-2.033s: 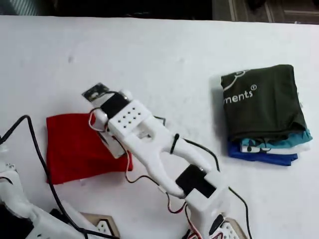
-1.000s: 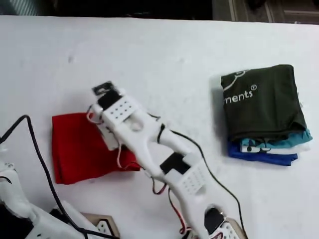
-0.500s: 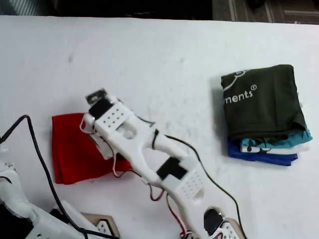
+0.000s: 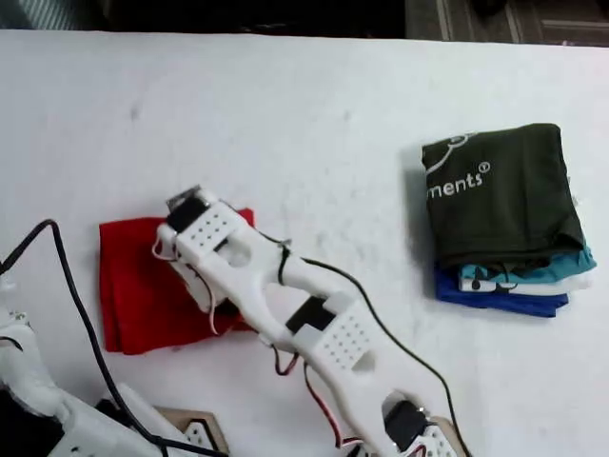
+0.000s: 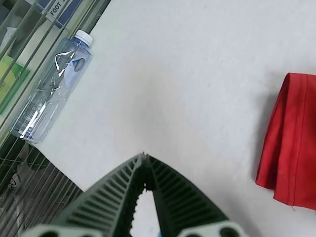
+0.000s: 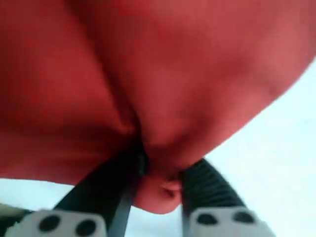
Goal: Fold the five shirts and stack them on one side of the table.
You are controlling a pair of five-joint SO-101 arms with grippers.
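Observation:
The folded red shirt (image 4: 138, 286) lies flat on the white table (image 4: 314, 114) at the near left. My right arm stretches across it, and the right gripper (image 4: 183, 204) sits at the shirt's near right edge. In the right wrist view the right gripper (image 6: 160, 180) is shut on a bunched fold of the red shirt (image 6: 158, 74). A stack of folded shirts (image 4: 500, 205), dark green on top with teal, white and blue below, rests at the right. My left gripper (image 5: 144, 159) is shut and holds nothing, above bare table beside the red shirt (image 5: 291, 148).
A clear plastic water bottle (image 5: 52, 91) lies by the table's edge in the left wrist view. A black cable (image 4: 71, 286) curves past the red shirt's left side. The left arm's base (image 4: 33, 390) sits at the near left corner.
The right arm swung left and nearer over the red shirt. The shirt slid slightly right, and a red corner now pokes out beyond the gripper.

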